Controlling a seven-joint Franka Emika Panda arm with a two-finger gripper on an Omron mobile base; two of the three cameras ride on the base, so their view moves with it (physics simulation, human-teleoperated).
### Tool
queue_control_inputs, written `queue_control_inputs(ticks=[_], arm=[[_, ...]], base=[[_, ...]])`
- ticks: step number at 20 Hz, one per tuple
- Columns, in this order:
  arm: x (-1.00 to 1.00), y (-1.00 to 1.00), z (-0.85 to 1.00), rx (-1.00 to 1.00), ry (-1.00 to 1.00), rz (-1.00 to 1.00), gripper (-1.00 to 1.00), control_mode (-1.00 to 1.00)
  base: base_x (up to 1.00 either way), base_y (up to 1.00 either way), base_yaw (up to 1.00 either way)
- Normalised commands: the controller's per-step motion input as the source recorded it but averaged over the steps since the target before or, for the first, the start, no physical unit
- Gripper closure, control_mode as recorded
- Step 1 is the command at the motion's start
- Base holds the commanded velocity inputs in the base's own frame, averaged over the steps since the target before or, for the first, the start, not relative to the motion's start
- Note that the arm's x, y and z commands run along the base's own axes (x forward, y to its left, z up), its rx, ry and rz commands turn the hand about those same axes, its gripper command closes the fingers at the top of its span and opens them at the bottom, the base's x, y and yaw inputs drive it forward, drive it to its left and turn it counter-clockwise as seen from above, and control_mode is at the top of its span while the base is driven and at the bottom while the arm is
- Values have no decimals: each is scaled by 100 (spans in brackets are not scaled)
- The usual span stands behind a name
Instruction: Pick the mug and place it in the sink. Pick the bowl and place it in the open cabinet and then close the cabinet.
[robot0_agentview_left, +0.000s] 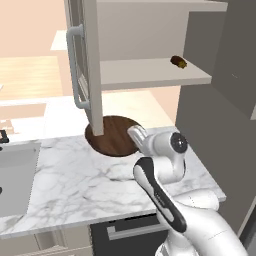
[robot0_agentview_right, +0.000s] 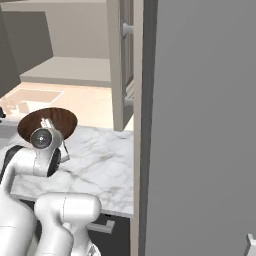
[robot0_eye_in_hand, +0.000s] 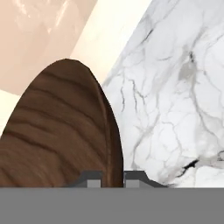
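The bowl (robot0_agentview_left: 114, 136) is held up above the back edge of the marble counter (robot0_agentview_left: 75, 180), directly beneath the open cabinet (robot0_agentview_left: 150, 72), whose door (robot0_agentview_left: 82, 60) swings out toward the camera with its silver handle (robot0_agentview_left: 74, 67) facing left. The arm (robot0_agentview_left: 165, 195) reaches in from the lower right of the left base view, its wrist at the bowl's near right rim. In the hand view the gripper (robot0_eye_in_hand: 113, 178) shows its two dark tips nearly together with the bowl's rim (robot0_eye_in_hand: 114, 144) running between them, so the fingers look clamped on that thin wooden edge, though the contact itself is cut off at the bottom of the view. The bowl appears tilted in the gripper in both base views. A small dark brown lump (robot0_agentview_left: 178, 62) lies on the cabinet's shelf (robot0_agentview_left: 155, 75), toward its right end. The sink (robot0_agentview_left: 15, 177) is set in the counter's left end, well apart from the bowl.
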Motion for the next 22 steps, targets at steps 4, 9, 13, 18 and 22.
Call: queue_control_inputs(ticks=[4, 9, 13, 18, 22], arm=[[-68, -48, 27, 1, 0, -16, 100, -100], [-76, -49, 22, 3, 0, -16, 100, -100], [-51, -26, 30, 3, 0, -9, 100, -100], [-74, -29, 5, 5, 0, -3, 100, -100], [-98, -27, 0, 6, 0, -1, 100, -100]], base=[[0, 0, 0], [0, 0, 0], [0, 0, 0], [0, 0, 0], [0, 0, 0]])
